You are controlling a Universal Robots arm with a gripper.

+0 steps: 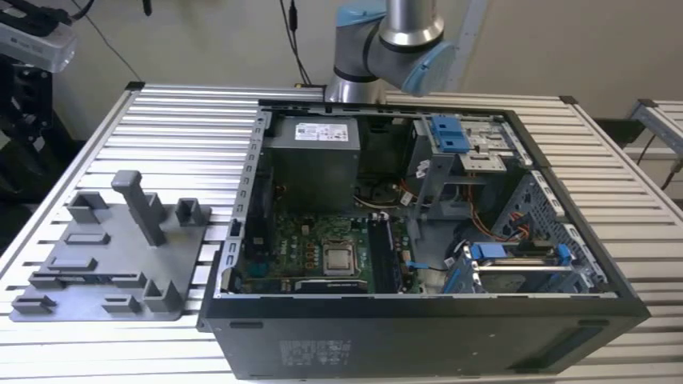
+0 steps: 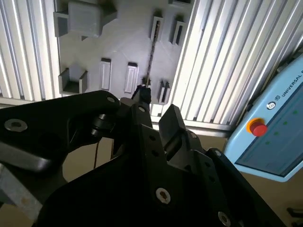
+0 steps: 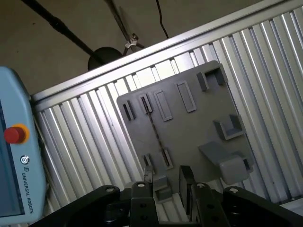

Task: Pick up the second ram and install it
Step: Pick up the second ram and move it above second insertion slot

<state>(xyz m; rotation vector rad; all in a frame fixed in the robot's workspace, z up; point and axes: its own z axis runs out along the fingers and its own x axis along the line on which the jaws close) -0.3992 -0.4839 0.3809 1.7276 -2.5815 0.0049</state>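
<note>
Second ram on edge in the tray, gripper open well above it.

In the first wrist view the second ram [image 3: 154, 128] is a thin dark line, standing on its long edge between 2 pairs of slots on the gray holder tray [image 3: 189, 137]. The tray sits on the slatted table [image 1: 181, 136], to the exterior view's left of the open computer case [image 1: 427, 320]. The ram's long axis probably runs left-right along the tray's near edge. The gripper [image 3: 165, 182] hangs well apart above it, its 2 fingers [image 3: 187, 182] spread and holding nothing. The gap between them lines up with the stick, so they would close across its thin faces.
</note>
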